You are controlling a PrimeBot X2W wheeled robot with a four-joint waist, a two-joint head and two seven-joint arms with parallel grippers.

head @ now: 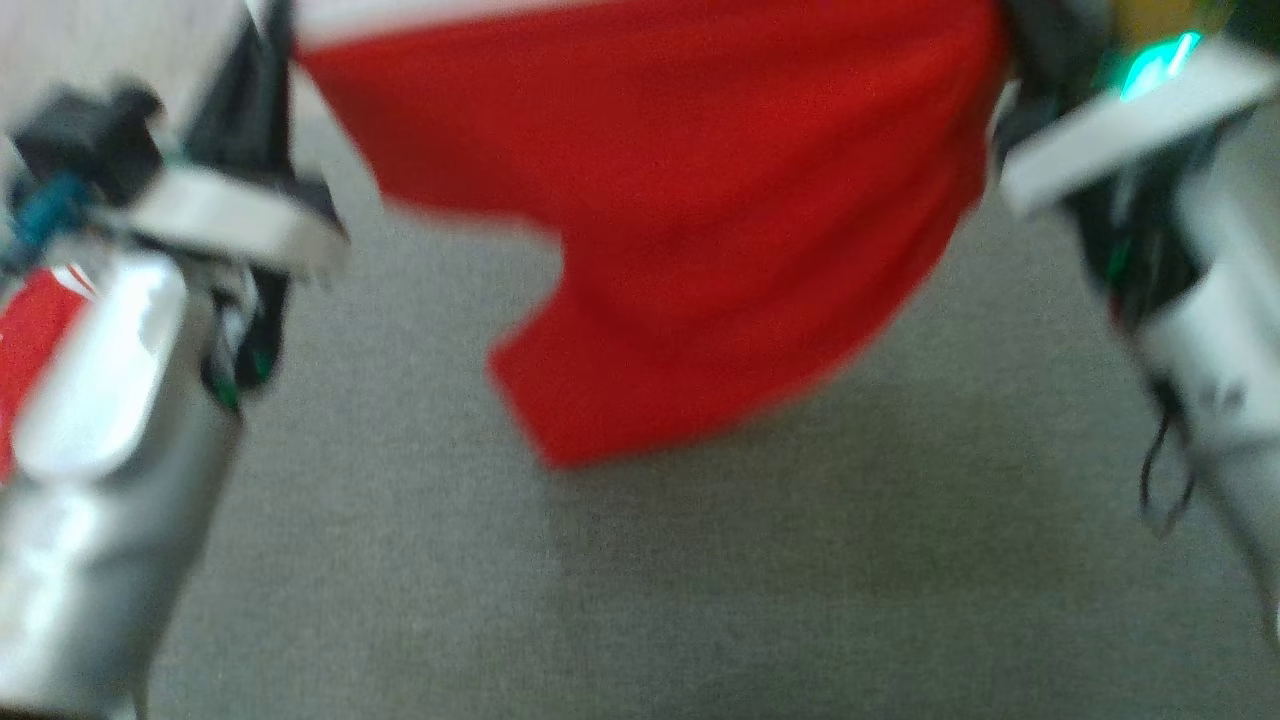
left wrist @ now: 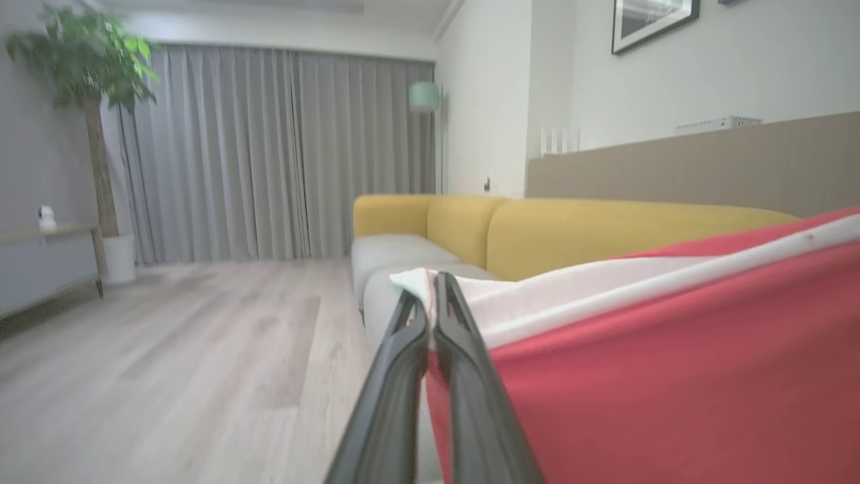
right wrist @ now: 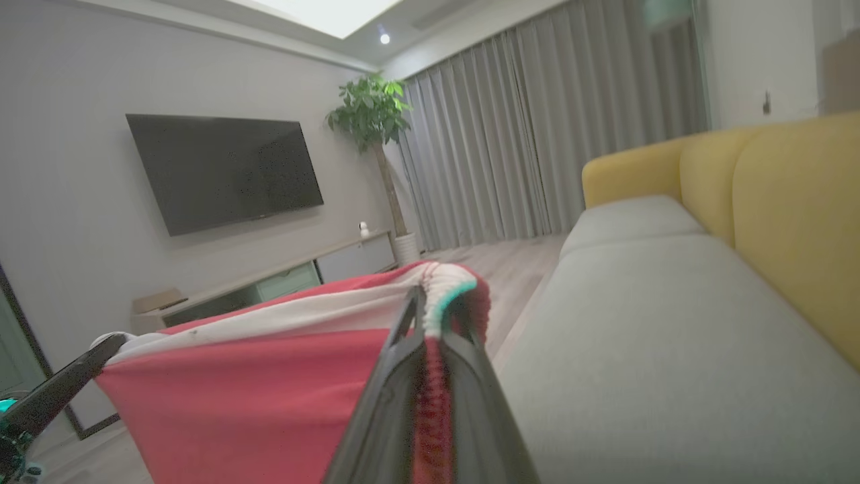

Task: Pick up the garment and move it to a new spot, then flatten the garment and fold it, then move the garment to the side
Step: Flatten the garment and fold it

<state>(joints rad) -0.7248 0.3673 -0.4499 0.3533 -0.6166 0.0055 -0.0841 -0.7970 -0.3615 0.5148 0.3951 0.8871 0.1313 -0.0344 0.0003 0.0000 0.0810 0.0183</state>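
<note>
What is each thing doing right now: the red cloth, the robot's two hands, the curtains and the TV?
Red cloth: lifted, stretched between both grippers, lower edge hanging loose.
Left gripper: shut on the cloth's white-banded edge.
Right gripper: shut on a bunched corner of the cloth.
Curtains: drawn closed.
TV: screen dark, looks off.

Left forearm (head: 100, 420) and right forearm (head: 1230, 330) spread wide, both jaws pinched tight on garment (left wrist: 672, 376)
</note>
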